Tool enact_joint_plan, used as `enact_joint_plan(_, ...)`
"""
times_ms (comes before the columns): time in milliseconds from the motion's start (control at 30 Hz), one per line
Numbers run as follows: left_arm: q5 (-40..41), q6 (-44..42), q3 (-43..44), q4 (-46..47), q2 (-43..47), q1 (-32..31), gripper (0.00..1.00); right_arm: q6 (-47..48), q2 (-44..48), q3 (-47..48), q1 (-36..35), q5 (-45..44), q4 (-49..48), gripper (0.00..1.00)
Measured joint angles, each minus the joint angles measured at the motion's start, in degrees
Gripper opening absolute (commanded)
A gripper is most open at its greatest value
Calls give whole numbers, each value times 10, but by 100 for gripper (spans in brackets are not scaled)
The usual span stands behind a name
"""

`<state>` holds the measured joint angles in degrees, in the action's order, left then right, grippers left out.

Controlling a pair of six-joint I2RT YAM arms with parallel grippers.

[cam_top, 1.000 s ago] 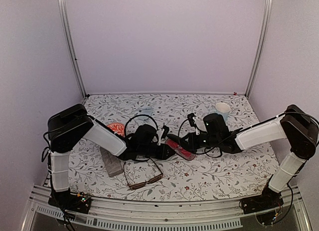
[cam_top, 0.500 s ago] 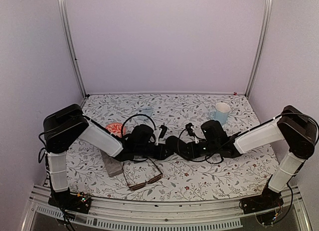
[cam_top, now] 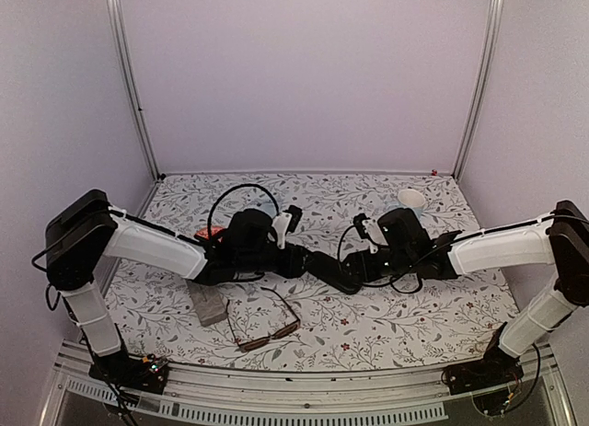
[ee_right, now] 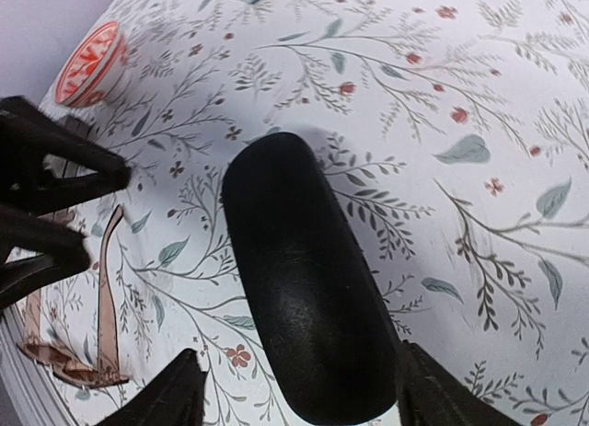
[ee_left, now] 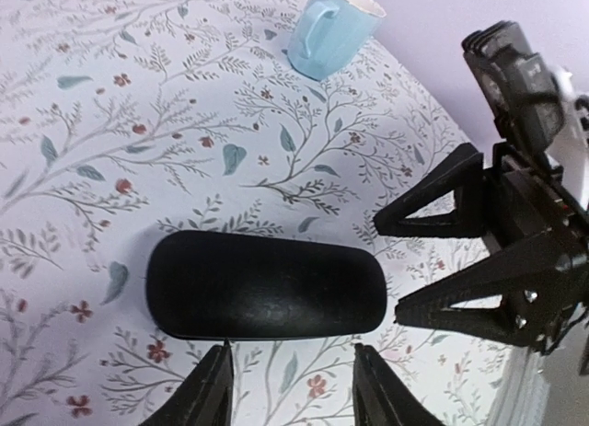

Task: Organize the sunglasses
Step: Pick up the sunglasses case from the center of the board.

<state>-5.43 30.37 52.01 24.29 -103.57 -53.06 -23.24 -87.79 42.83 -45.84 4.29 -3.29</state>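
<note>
On the flowered table (cam_top: 414, 325), left claw (ee_left: 290, 352) and right claw (ee_right: 296, 371) gape empty at the black case (ee_left: 267, 286), which I could snag pulling away.

We are seeing the floral surface (cam_top: 386, 325) carrying a black oval case (ee_left: 265, 285), brown sunglasses (cam_top: 267, 325), a grey case (cam_top: 208, 304), a mug (ee_left: 331, 28), a red bowl (ee_right: 89, 63)

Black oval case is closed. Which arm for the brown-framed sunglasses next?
Left, probably. The thin brown-framed sunglasses lie by the front edge on the left arm's side, next to the grey rectangular case. The open left gripper is nearer them; the right gripper would have to reach past the black oval case.
</note>
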Motion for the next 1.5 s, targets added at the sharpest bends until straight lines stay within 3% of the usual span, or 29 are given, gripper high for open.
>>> enact_joint_plan(133, 51, -38, 0, -56, 52, 3, 62, 34, -18, 21, -1, -28, 49, 97)
enact_joint_plan(333, 122, -71, 0, -137, 139, 33, 68, 82, -71, 49, -17, -53, 101, 100)
enact_joint_plan(667, 208, -54, -63, -268, 278, 99, 87, 129, -180, 148, -37, -109, 143, 78)
enact_joint_plan(933, 218, 15, -153, -344, 336, 146, 91, 145, -226, 205, -20, -114, 144, 69)
enact_joint_plan(1033, 219, 36, -169, -361, 338, 150, 95, 146, -234, 217, 5, -110, 143, 73)
enact_joint_plan(1200, 235, 57, -173, -382, 335, 151, 98, 146, -237, 221, 54, -108, 140, 91)
enact_joint_plan(1500, 260, 116, -166, -438, 279, 151, 99, 147, -223, 188, 61, -78, 95, 92)
